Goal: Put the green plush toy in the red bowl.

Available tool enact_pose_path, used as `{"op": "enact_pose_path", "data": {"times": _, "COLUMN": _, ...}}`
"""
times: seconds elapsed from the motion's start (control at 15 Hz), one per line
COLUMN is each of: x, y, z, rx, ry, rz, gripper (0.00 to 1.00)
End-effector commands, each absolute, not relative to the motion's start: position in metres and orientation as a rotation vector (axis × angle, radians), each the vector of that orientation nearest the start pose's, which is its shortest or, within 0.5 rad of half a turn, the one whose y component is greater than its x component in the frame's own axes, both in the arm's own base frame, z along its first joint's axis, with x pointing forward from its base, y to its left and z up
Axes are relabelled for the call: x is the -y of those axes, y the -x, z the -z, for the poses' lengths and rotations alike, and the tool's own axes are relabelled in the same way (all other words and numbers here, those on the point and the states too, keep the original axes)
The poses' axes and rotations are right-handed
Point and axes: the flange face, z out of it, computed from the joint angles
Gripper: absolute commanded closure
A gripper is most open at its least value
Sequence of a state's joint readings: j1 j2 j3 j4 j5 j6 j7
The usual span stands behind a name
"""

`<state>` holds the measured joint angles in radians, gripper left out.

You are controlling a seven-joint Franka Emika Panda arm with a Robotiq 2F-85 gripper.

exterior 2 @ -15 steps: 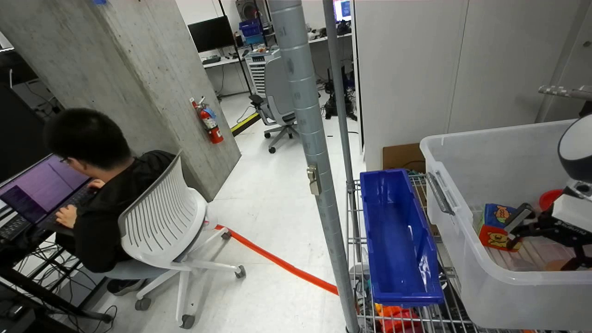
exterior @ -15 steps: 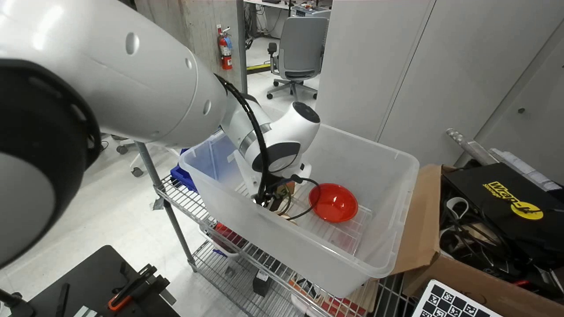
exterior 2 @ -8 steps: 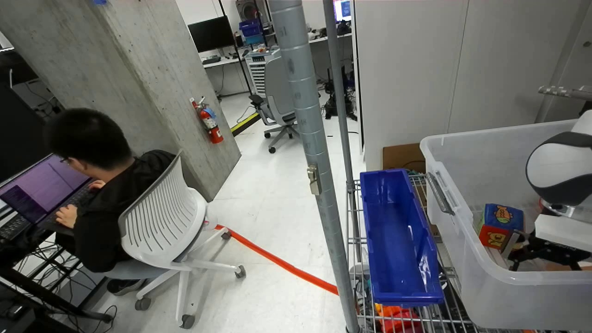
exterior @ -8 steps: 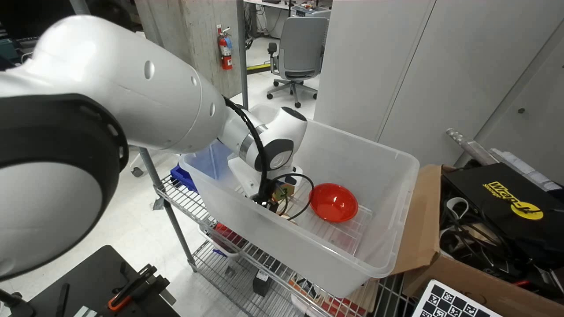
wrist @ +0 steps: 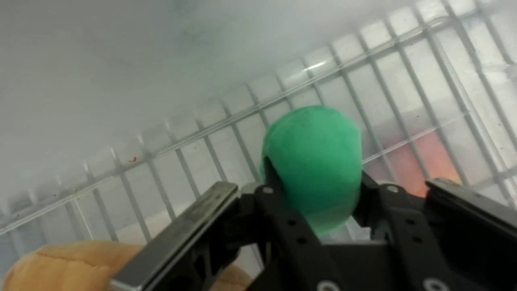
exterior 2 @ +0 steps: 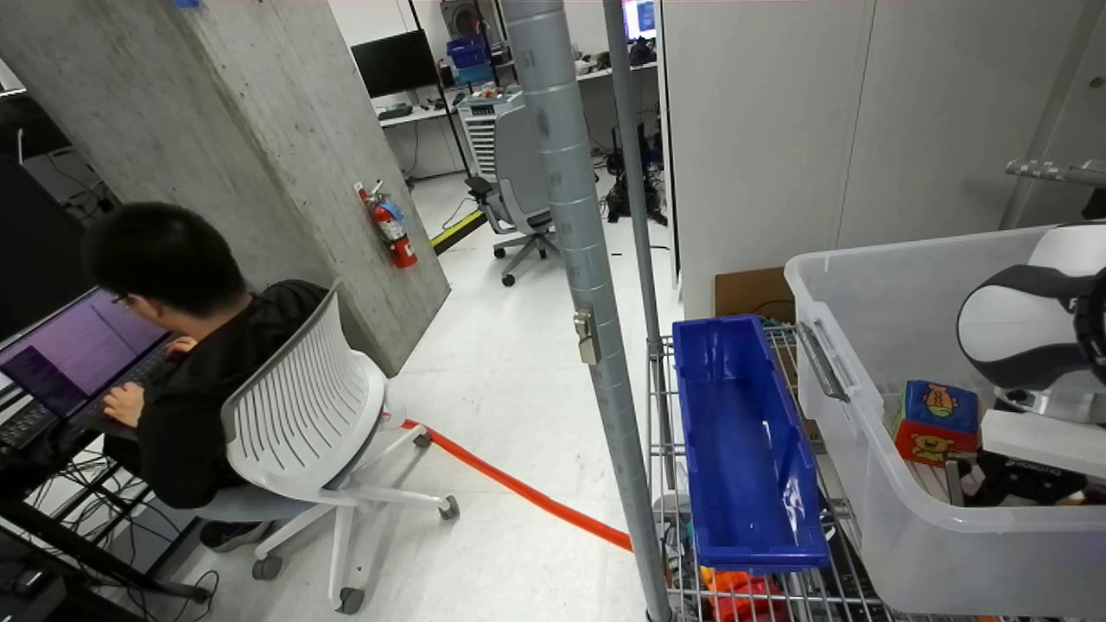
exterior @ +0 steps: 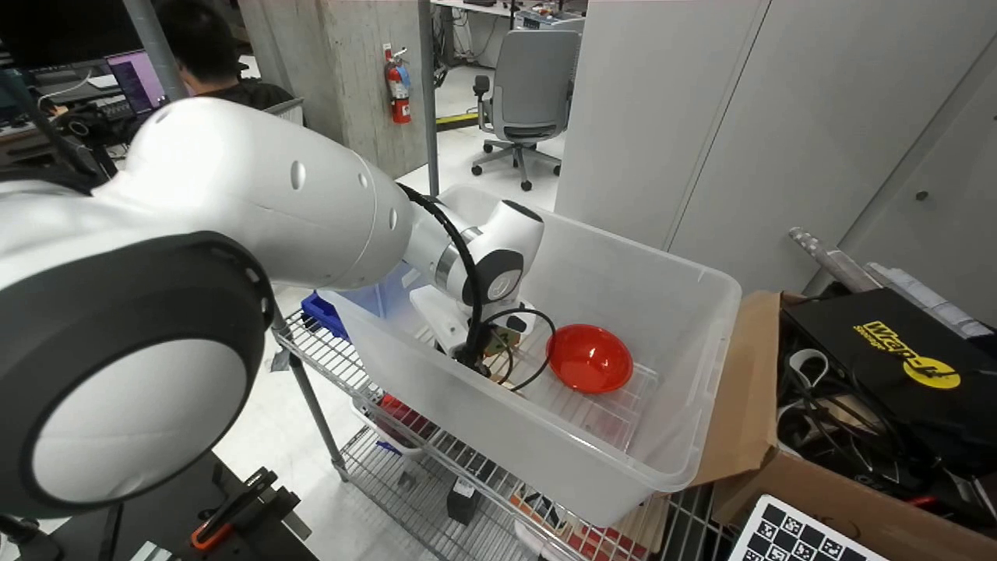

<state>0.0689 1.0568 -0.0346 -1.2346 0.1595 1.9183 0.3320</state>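
Observation:
The green plush toy (wrist: 315,157) is a smooth rounded lump near the bin floor in the wrist view. My gripper (wrist: 317,178) is closing on it, with a dark finger to each side. Neither exterior view shows the toy. Low in the bin, the gripper (exterior: 477,360) is partly covered by the cable and wrist in an exterior view. The bright red bowl (exterior: 590,358) sits upright on the bin floor, to the right of the gripper there. It is out of the wrist view.
A translucent plastic bin (exterior: 646,273) surrounds the gripper with high walls. Beside the gripper lies a multicoloured block (exterior 2: 940,421). A tan soft object (wrist: 68,266) is close to one finger. Outside the bin are a blue tray (exterior 2: 743,449) and a cardboard box (exterior: 748,389).
The arm has come lower into the bin, shifting left in an exterior view. Its jaws are drawing together. Bowl and block appear to have stayed in place.

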Motion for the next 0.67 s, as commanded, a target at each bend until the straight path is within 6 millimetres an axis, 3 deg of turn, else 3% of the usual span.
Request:
{"op": "enact_pose_path", "data": {"times": 0.0, "x": -0.049, "y": -0.705, "z": -0.099, "rx": -0.534, "ry": 3.002, "rz": -0.642, "gripper": 0.91}}
{"op": "enact_pose_path", "data": {"times": 0.07, "x": -0.052, "y": -0.705, "z": -0.111, "rx": -0.525, "ry": 2.984, "rz": -0.659, "gripper": 0.96}}
{"op": "enact_pose_path", "data": {"times": 0.2, "x": -0.061, "y": -0.700, "z": -0.120, "rx": -0.498, "ry": 2.969, "rz": -0.669, "gripper": 0.93}}
{"op": "enact_pose_path", "data": {"times": 0.33, "x": -0.067, "y": -0.699, "z": -0.148, "rx": -0.423, "ry": 2.962, "rz": -0.632, "gripper": 0.97}}
{"op": "enact_pose_path", "data": {"times": 0.47, "x": -0.067, "y": -0.700, "z": -0.180, "rx": -0.396, "ry": 2.969, "rz": -0.556, "gripper": 0.95}}
{"op": "enact_pose_path", "data": {"times": 0.6, "x": -0.052, "y": -0.704, "z": -0.214, "rx": -0.437, "ry": 2.991, "rz": -0.479, "gripper": 0.95}}
